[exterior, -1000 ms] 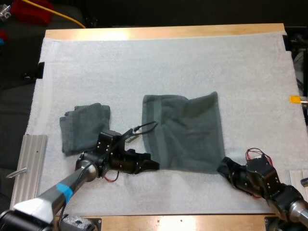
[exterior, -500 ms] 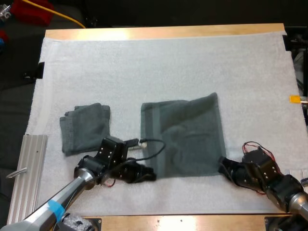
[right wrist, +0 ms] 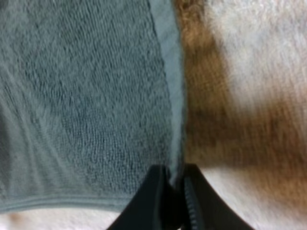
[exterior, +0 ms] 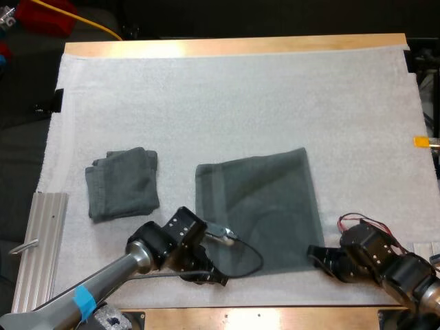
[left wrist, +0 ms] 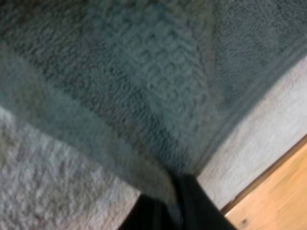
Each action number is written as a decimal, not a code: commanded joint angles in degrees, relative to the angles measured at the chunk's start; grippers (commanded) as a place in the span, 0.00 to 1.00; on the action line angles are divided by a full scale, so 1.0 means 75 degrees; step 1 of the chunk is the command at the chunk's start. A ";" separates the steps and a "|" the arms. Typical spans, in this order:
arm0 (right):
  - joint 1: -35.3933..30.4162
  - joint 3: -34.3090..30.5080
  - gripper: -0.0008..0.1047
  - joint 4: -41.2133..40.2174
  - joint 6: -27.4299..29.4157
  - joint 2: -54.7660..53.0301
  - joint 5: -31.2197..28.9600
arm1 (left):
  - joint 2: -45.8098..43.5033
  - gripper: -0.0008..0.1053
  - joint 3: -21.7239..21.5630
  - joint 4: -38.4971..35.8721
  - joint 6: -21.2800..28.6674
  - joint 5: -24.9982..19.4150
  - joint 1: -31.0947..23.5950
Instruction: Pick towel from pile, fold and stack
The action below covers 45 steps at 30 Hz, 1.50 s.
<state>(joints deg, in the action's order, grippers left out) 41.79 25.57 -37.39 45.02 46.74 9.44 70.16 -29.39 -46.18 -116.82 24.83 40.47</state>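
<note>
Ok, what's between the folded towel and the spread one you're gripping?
Only a bare strip of white mat separates the folded towel from the spread towel, as the high view shows; the two lie apart.

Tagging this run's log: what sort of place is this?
Probably a robot lab workbench: wooden table with a white mat, left gripper and right gripper pinching a spread towel, a folded towel beside it.

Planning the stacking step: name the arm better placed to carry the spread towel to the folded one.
Left, probably. The left end effector grips the spread dark grey-green towel at its near corner nearest the small folded grey-green towel; the right end effector grips the opposite near corner, farther off.
</note>
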 commanded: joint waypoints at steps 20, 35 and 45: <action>-0.1129 0.0056 0.03 0.2939 -0.1920 0.1281 0.0751 | 0.1002 0.01 -0.0263 0.1153 0.0286 0.2907 -0.2735; -0.3050 0.0798 0.03 0.5675 -0.2085 0.3525 0.1867 | 0.2011 0.01 -0.1854 0.1816 0.0428 0.2091 -0.3725; -0.3056 0.1460 0.03 0.6046 -0.1986 0.4547 0.1787 | 0.2229 0.01 -0.1969 0.2621 0.0307 0.1629 -0.3731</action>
<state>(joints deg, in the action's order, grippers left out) 19.17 36.26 8.11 29.86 81.11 21.46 87.02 -43.74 -26.28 -114.49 35.54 12.61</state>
